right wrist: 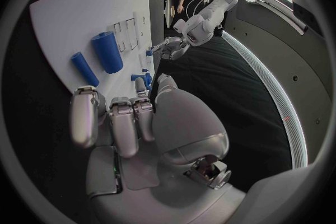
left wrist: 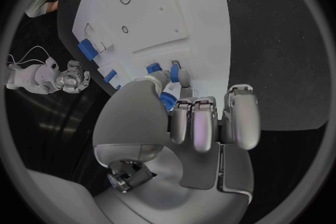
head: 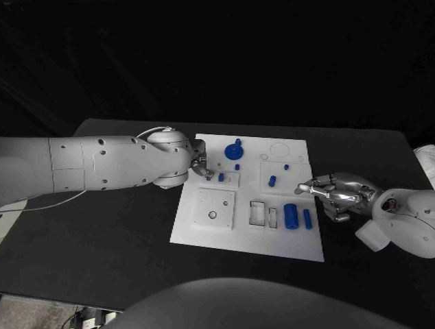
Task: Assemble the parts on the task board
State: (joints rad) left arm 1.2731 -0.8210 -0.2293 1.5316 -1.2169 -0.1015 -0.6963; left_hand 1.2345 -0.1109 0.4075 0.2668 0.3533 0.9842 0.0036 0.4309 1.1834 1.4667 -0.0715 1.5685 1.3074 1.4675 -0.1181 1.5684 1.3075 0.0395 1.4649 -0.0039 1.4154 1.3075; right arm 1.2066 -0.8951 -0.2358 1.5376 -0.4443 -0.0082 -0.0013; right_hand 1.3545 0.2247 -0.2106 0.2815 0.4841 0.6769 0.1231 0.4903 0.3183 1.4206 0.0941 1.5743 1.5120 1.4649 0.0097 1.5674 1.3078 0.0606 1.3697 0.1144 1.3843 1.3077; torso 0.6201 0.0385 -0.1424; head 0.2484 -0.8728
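Black tabletop (head: 99,253) spreads under the white task board (head: 277,247), which lies at the centre of the head view. On the board, a round blue knob part (head: 234,150) stands toward 12 o'clock, a small blue peg (head: 272,181) lies near the middle, and a thick blue cylinder (head: 291,216) with a thinner blue pin (head: 307,218) just beside it rests toward 4 o'clock. Another small blue part (head: 221,177) sits at the board's 9 o'clock edge, right at the left hand (head: 200,166). That hand reaches in over the edge; in the left wrist view its fingers (left wrist: 199,123) are curled and a fingertip meets the small blue part, though whether it is truly pinched I cannot tell. The right hand (head: 336,192) hovers just off the board's 3 o'clock edge, fingers curled inward around nothing visible.
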